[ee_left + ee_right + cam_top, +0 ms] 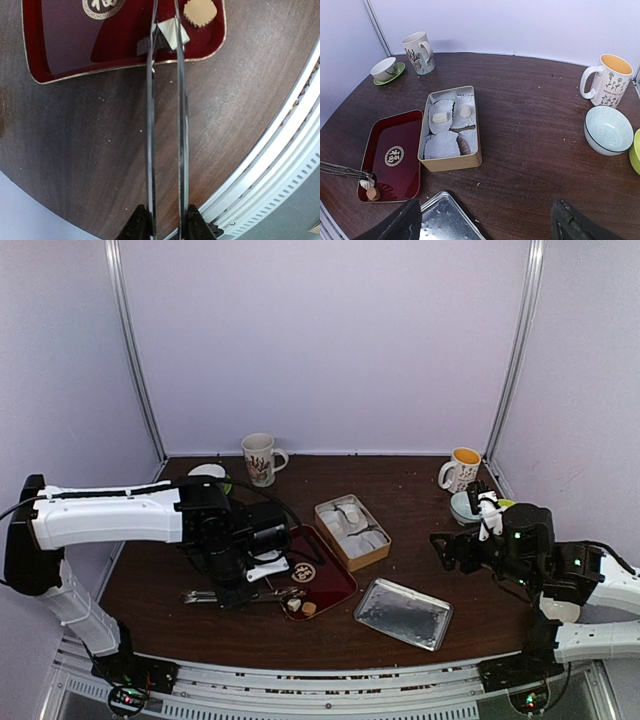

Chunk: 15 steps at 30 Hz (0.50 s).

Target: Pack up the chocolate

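Note:
My left gripper is shut on a pair of long metal tweezers. Their tips reach into the red tray and sit on either side of a cream-white chocolate. A light brown chocolate lies just beside it. In the right wrist view the same two pieces, the cream-white chocolate and the brown one, sit at the tray's near corner. The open tan tin holds two cream chocolates in paper liners. My right gripper hangs open over the table, holding nothing.
The tin's silver lid lies right of the tray. A patterned mug and a cup on a green saucer stand at the back left. A yellow-lined mug and a blue bowl stand at the back right.

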### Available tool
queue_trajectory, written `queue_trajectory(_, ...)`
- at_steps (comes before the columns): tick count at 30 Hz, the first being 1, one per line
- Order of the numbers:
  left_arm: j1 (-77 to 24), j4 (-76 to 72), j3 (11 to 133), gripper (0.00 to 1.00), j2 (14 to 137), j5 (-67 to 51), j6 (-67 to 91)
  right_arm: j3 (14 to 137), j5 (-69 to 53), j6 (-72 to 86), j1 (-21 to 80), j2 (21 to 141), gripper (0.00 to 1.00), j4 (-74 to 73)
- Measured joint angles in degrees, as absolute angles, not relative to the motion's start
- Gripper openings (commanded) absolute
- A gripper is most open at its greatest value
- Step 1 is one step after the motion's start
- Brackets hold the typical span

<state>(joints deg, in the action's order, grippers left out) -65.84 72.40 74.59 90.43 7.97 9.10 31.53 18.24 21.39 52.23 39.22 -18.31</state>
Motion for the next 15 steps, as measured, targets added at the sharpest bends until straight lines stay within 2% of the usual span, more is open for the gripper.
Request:
queue_trajectory(9,-65.84,71.44,76.69,0.26,87.53,9.32,9.52,31.53,18.24,21.37,52.23,39.33,0.90,-18.31)
queue_trajectory(15,-65.84,70.85,77.17,0.30,87.11,8.84,9.58,31.53,18.24,21.30,52.23,39.33,0.90,-18.31)
